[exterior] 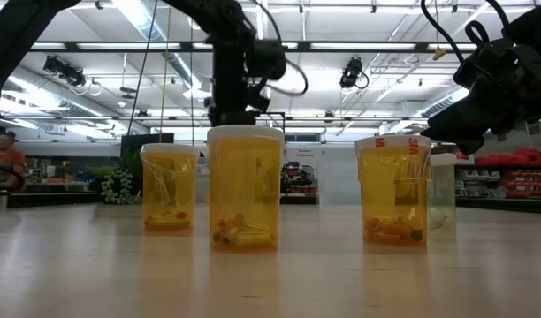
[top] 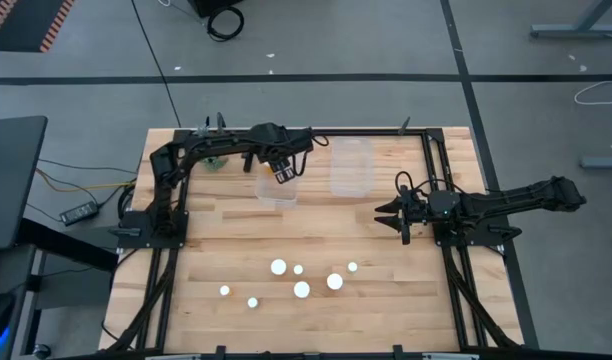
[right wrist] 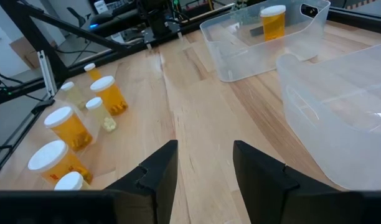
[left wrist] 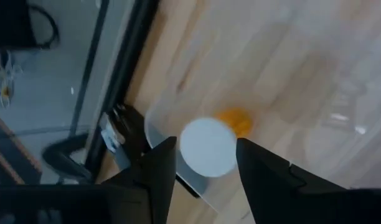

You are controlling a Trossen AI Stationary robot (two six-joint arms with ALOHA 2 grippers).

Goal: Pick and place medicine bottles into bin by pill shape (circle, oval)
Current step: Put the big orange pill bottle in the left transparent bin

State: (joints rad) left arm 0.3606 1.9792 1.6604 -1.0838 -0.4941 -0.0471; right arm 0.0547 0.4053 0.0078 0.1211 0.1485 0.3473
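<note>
Over the bin [top: 263, 192] at the counter's [top: 216, 240] far edge, on the left: left claw [top: 284, 176], fingers apart, grasping nothing. Below it, upright on that bin's floor: one orange bottle [right wrist: 273, 22], white cap up. Just beside, toward the right edge: a second clear bin [top: 351, 168]. Near the right edge, low over bare wood: right claw [top: 390, 212], parted a little, empty. Close to the near edge, well apart from both bins: seven more bottles [top: 302, 290] in a loose cluster.
</note>
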